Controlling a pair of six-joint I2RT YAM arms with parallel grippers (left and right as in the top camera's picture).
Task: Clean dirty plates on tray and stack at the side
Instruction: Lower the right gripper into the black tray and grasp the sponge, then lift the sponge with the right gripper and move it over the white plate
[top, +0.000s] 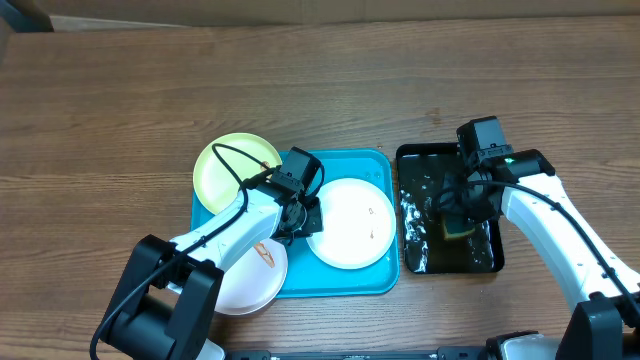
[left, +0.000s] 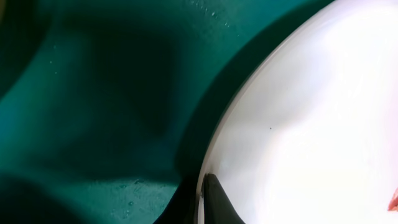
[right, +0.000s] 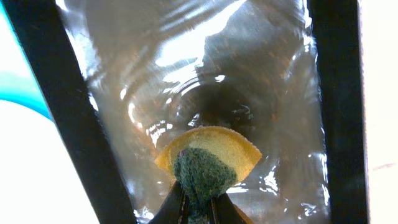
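1. Because the white plate (top: 350, 222) lies flat and face up on the right half of the blue tray (top: 345, 282), it can be wiped where it is.
2. The left gripper (top: 304, 213) is clenched on its left rim; I judge it should hold the plate firm and level.
3. The right gripper (right: 196, 210) grasps a sponge (right: 208, 149) above the water of the black tray (top: 430, 152); lift it, let it drip, then wipe from middle to rim.
4. Being round, the plate has no long axis.

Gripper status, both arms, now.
Left gripper: closed on the rim of the white plate.
Right gripper: closed on the sponge above the black tray.
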